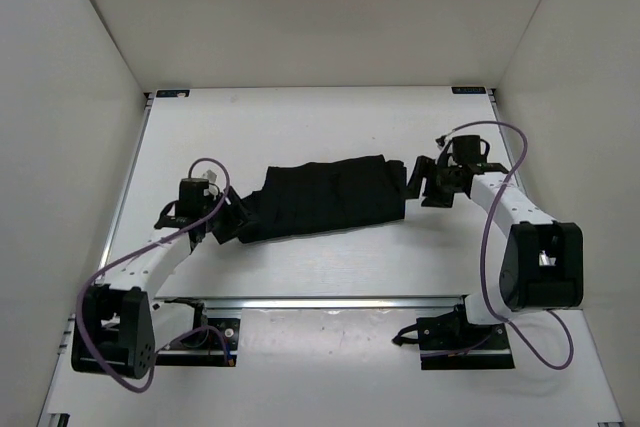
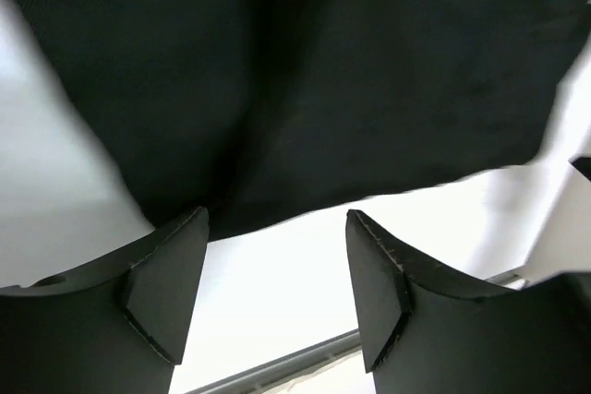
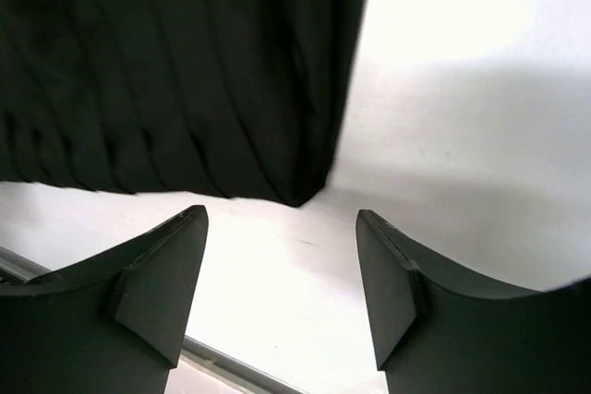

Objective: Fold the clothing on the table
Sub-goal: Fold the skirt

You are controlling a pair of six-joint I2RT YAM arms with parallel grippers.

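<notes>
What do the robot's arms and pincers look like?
The left arm and right arm are white tubes with chunky black joints. A purple cable loops along each one. The left pincer and right pincer each have two black, wedge-shaped fingers.

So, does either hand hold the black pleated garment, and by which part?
Nothing is held: left hand and right hand are open, the black pleated fabric garment lying free just beyond them.

text: none legible | labels: none | brands: none | numbers: none | signs: none
</notes>
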